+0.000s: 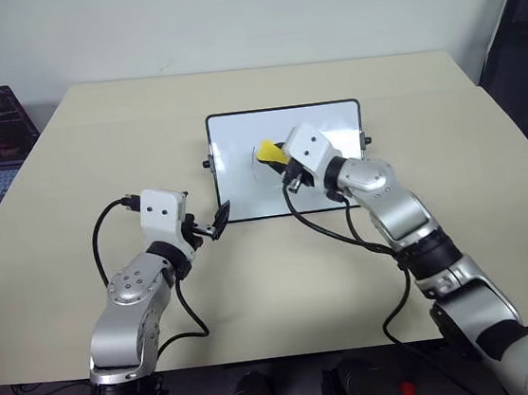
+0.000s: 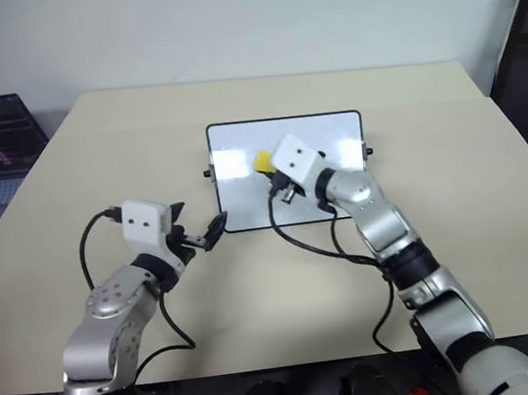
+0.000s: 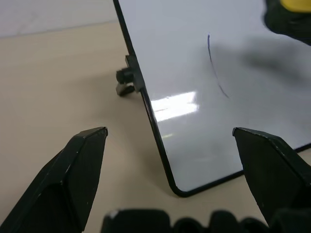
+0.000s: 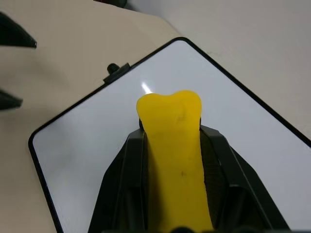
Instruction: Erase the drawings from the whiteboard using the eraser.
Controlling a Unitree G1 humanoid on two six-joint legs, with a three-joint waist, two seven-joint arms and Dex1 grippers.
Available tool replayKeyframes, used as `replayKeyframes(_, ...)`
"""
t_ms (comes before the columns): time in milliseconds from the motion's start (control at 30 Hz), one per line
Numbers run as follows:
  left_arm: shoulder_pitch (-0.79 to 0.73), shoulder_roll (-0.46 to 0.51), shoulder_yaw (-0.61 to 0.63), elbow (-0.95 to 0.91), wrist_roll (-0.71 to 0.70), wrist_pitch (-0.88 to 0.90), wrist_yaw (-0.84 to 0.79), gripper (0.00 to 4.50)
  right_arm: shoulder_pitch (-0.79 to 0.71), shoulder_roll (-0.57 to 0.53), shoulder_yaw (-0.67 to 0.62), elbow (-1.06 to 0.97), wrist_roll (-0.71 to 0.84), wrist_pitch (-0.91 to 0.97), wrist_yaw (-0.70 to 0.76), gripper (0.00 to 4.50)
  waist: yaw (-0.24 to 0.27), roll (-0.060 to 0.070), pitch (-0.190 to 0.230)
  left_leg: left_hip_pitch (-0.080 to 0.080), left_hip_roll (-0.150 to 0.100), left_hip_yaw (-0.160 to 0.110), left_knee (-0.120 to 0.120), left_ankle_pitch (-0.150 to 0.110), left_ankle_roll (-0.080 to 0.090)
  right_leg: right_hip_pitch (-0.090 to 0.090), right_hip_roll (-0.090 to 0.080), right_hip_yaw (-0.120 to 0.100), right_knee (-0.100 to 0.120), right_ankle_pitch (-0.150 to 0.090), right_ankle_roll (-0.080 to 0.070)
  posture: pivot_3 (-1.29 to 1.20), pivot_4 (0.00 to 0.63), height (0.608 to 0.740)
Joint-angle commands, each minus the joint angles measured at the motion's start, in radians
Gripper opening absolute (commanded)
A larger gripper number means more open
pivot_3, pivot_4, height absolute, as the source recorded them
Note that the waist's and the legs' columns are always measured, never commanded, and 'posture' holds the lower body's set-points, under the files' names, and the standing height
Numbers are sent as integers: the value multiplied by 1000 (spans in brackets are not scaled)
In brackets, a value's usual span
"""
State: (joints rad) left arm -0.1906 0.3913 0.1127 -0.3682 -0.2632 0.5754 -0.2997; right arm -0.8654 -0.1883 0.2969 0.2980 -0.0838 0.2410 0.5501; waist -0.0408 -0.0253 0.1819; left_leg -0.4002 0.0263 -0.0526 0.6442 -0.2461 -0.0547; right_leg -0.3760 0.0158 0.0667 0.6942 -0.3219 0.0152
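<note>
The right gripper [image 4: 172,145] is clamped on the yellow oblong eraser [image 4: 172,145] over the middle of the glossy white, black-framed whiteboard [image 1: 244,185]. The left gripper [image 3: 170,160], fingers apart, straddles its near-left corner. One thin dark stroke [image 3: 214,65] remains; erasure is incomplete.

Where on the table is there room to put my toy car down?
The table is bare left of the whiteboard, right of it, and behind it to the far edge. It is crowded over the board, around the eraser.

light: bright, even | glare: whiteboard [image 3: 175,104] | blur: eraser [image 3: 291,9] edge
</note>
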Motion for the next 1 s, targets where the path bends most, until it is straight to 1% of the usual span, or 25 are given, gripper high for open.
replayKeyframes(33, -9, 21, -5, -54, -9, 24, -19, 4500, -91, 19, 1, 135, -19, -64, 6, 1090, 4, 0, 0, 0, 0, 0, 0, 0, 0, 0, 0, 0, 0, 0, 0, 0, 150, 740)
replayKeyframes(133, 0, 42, -28, -62, -11, 35, -55, 4500, -183, 48, 5, 304, -51, -123, -19, 1090, 5, 0, 0, 0, 0, 0, 0, 0, 0, 0, 0, 0, 0, 0, 0, 0, 150, 740)
replayKeyframes(333, 4, 43, -41, -38, -5, 19, -73, 4500, -294, 69, 14, 560, -117, -232, -68, 1090, 3, 0, 0, 0, 0, 1, 0, 0, 0, -2, 0, 0, 2, 0, 0, 0, 150, 740)
replayKeyframes(433, 3, 41, -48, -26, 3, 11, -78, 4500, -303, 64, 37, 602, -143, -256, -26, 1090, 1, 0, 0, 0, 0, 2, 0, 0, 0, -2, 0, 1, 2, 0, 0, 0, 150, 740)
replayKeyframes(567, -9, 36, -54, -10, 11, 5, -78, 4500, -271, 41, 107, 589, -202, -276, 70, 1090, -1, 0, 0, 1, 0, 1, 0, 0, 0, -2, 0, 1, 3, 0, 0, 0, 150, 740)
replayKeyframes(667, -18, 24, -50, -8, 6, 14, -69, 4500, -252, 30, 136, 579, -233, -295, 84, 1090, -1, 0, 0, 1, 0, 1, 0, 0, 0, -1, 0, 1, 4, 0, 0, 0, 150, 740)
replayKeyframes(733, -23, 18, -52, -10, 7, 20, -65, 4500, -253, 29, 137, 583, -248, -310, 55, 1090, -1, 0, 0, 2, 0, 1, 1, 0, 0, -1, 0, 1, 4, 0, 0, 0, 150, 740)
replayKeyframes(800, -21, 16, -58, -12, 8, 22, -67, 4500, -277, 28, 133, 605, -270, -331, -6, 1090, -1, 0, 0, 2, 0, 1, 1, 0, 0, 0, 0, 1, 4, 0, 0, 0, 150, 740)
replayKeyframes(933, -20, 13, -65, -12, 9, 24, -66, 4500, -348, 31, 84, 657, -277, -359, -167, 1090, -1, 0, 0, 2, 0, 0, 1, 1, 0, 0, 0, 0, 5, 1, -1, 0, 150, 740)
replayKeyframes(1000, -18, 13, -67, -14, 7, 26, -66, 4500, -368, 32, 73, 679, -269, -372, -190, 1090, 1, 0, 0, 2, 0, 0, 1, 1, 0, 0, 0, 0, 6, 1, -2, 0, 150, 740)
